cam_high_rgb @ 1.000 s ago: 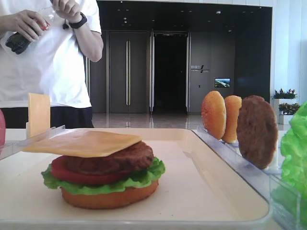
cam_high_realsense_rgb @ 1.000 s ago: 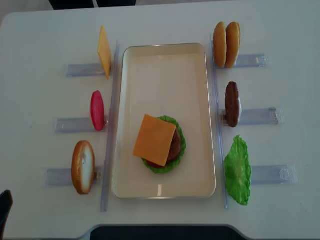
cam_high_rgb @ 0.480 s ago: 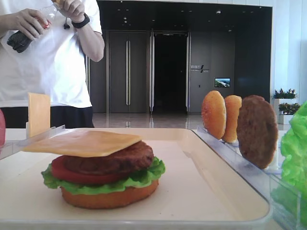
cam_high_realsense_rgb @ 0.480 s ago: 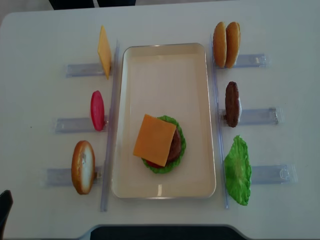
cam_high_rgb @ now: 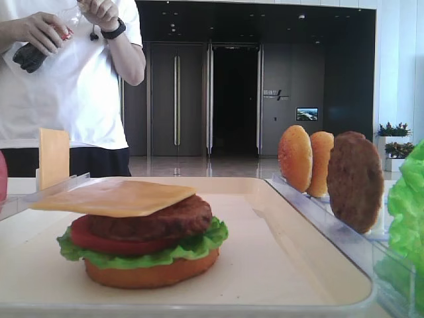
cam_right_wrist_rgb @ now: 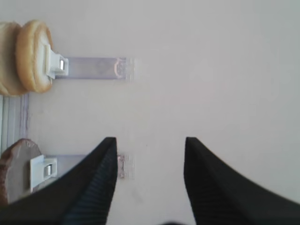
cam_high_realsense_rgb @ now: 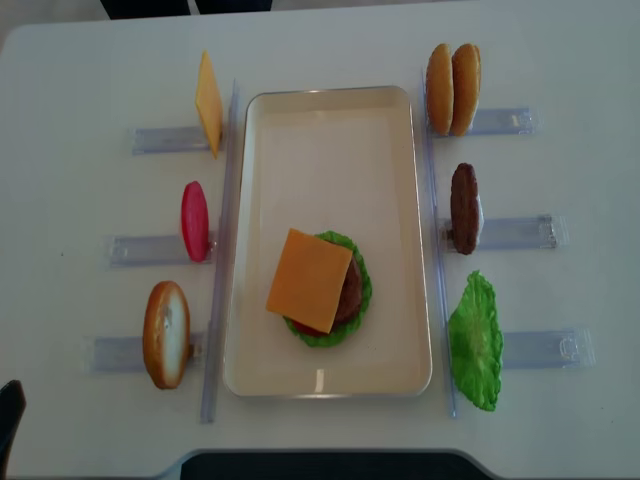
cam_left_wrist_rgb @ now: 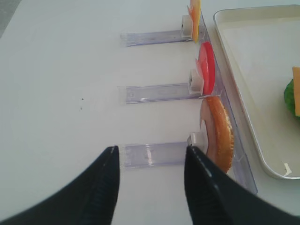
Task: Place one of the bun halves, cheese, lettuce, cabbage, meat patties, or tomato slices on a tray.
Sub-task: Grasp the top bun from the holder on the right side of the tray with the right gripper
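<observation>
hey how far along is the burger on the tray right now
Done: the stack on the tray runs bottom bun, lettuce, tomato, patty, cheese. In hand: nothing; the left gripper and right gripper are open and empty. Left: the bun top waits upright in its rack.

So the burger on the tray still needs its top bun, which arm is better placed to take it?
Probably the right. A domed bun top stands in the rack on the side of the right gripper, whose jaws are open and empty. The left gripper, also open, faces the tomato slice and another bun on its side.
</observation>
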You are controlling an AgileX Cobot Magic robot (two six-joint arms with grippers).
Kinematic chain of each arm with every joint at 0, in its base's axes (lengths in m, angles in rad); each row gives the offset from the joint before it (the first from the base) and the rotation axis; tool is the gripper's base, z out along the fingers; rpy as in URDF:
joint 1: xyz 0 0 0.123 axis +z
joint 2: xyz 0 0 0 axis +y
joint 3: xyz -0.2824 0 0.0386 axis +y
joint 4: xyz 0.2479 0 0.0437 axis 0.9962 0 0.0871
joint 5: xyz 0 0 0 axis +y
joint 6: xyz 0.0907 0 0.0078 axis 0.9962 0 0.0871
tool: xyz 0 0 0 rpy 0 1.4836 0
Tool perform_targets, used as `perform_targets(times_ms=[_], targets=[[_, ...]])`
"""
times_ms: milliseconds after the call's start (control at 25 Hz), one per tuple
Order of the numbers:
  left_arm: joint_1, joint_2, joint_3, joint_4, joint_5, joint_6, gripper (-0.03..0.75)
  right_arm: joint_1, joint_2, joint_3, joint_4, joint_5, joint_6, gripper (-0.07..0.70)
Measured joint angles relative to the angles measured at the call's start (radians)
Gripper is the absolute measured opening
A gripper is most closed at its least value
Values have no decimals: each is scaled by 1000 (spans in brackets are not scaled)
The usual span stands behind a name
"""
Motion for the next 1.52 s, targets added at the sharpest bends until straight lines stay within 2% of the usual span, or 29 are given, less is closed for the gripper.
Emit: perform_targets(times_ms=[160, 440, 680, 800, 1000, 1360, 1520], targets=[[0, 0, 0, 0, 0, 0, 348, 0, 70, -82, 1, 0, -21, 358], [0, 0, 0, 0, 0, 0, 348, 0, 164, -162, 1, 1, -44, 358], [0, 0, 0, 0, 0, 0, 345, 0, 185, -176, 6, 1, -45, 362], [0, 0, 0, 0, 0, 0, 345, 8, 185, -176, 31, 1, -47, 396], [0, 0, 0, 0, 0, 0, 345, 88, 185, -176, 40, 1, -14, 419], [0, 0, 0, 0, 0, 0, 345, 316, 185, -176, 44, 1, 109, 421], [0, 0, 0, 0, 0, 0, 345, 375, 185, -176, 44, 1, 144, 421]])
